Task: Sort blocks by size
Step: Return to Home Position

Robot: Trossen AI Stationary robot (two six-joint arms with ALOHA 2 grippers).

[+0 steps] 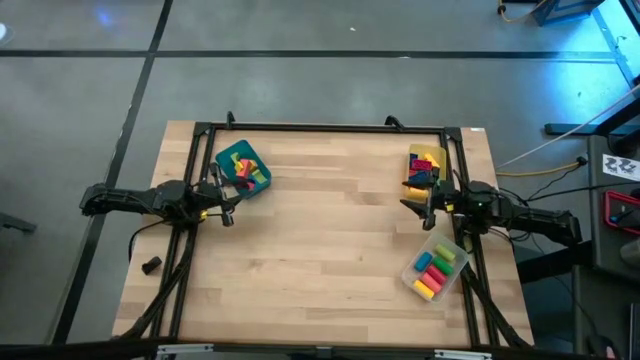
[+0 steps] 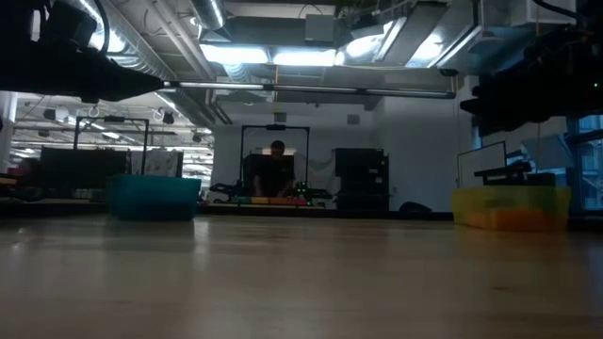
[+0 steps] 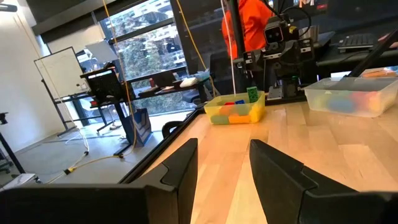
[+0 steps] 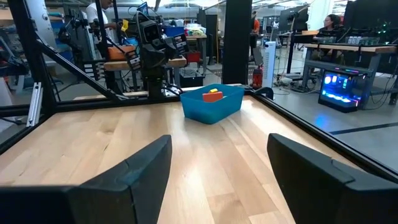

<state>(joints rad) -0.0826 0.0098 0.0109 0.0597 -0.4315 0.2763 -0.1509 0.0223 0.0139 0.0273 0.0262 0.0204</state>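
Left jaws, right jaws parted, empty. Blocks [image 1: 436, 268] bright, multicoloured, lying in teal tray [image 1: 227, 153], yellow tray [image 1: 412, 166], clear tray [image 1: 409, 275].

Premises: a robotics lab in an open industrial hall.

Evidence:
- A light wooden table [image 1: 320, 260] in a black metal frame [image 1: 330, 128] stands on a grey concrete floor [image 1: 300, 85] marked with dark lines.
- A dark robot arm [image 4: 152, 43] is mounted at the table edge.
- Exposed ducts and strip lights [image 2: 283, 56] run overhead.
- Beyond the table are 1 whiteboard [image 3: 59, 71], a lit computer case [image 4: 341, 87], a trailing yellow cable [image 3: 93, 163] and several people.
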